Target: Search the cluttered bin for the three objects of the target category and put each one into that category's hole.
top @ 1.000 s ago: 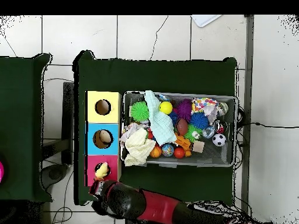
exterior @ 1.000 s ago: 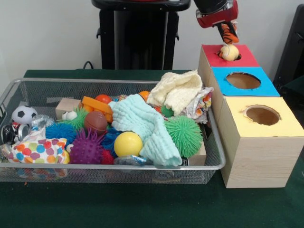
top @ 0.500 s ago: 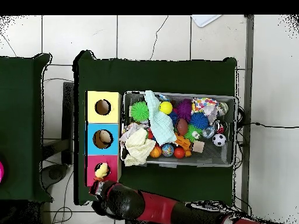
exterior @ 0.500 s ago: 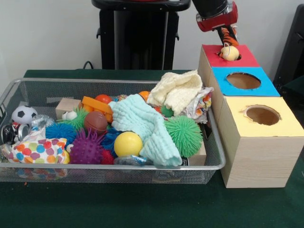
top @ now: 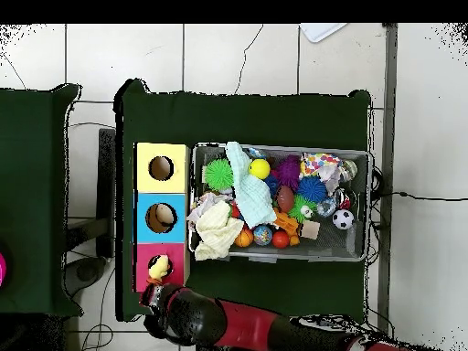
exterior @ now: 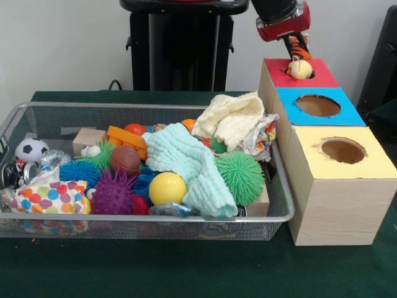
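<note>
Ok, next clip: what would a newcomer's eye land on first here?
Probably the wire mesh bin on the green table, heaped with spiky rubber balls, a yellow ball near its front and a mint cloth draped across the pile. Next, the row of three wooden boxes beside it, where a tiger-striped plush toy hangs from the claw at the red box's hole.

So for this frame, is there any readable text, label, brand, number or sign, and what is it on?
None can be read in either view.
The three wooden boxes carry plain paint only: red hole, blue, yellow.
The crinkled wrapper by the cluttered bin rim has print, too blurred to read.
The polka-dot cloth shows dots only.
The end effector shows no marking.
</note>
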You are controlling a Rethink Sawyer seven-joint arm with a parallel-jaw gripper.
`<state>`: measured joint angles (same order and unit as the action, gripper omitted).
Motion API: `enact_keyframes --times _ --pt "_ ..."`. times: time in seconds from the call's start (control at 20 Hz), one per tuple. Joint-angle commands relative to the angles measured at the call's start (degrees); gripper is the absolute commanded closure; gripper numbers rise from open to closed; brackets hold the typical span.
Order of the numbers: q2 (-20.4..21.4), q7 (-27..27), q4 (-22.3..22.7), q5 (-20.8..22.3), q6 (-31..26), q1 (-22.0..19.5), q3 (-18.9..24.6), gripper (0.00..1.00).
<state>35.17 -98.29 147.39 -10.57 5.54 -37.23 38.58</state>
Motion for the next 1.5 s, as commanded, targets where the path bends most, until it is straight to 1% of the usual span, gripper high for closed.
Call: enact_keyframes --times 0.05,0.25,0.35,0.55,0.7,0.75,0.8,1.0,1.1,1.2,1.35,1.5 --pt "-1.9 -14.0 -8.4 -0.9 7.1 1.1 -4.2 1.0" --pt "-3.6 -13.6 -10.0 -0.1 10.5 2.8 -6.9 1.0" --pt "-5.7 -12.8 -11.7 0.8 12.6 3.7 -9.0 1.0" --pt "-7.9 -11.7 -14.7 2.1 14.7 5.2 -12.3 1.0" --pt "-9.8 -11.5 -16.1 3.5 15.2 5.5 -13.7 1.0" --pt "-9.4 -11.8 -15.7 3.6 14.4 5.1 -13.5 1.0" --pt "-8.2 -11.9 -15.1 3.2 12.4 4.9 -13.1 1.0" --pt "-3.5 -10.8 -13.5 1.8 2.3 2.2 -10.3 1.0" --pt "-2.0 -11.6 -12.4 1.1 -0.6 0.1 -7.8 1.0" --pt "-0.6 -11.5 -11.7 0.8 -3.5 -1.0 -6.4 1.0" --pt "1.1 -11.0 -11.7 0.0 -7.7 -1.5 -5.6 1.0" --pt "2.2 -11.0 -11.4 -0.6 -10.3 -1.9 -4.6 1.0"
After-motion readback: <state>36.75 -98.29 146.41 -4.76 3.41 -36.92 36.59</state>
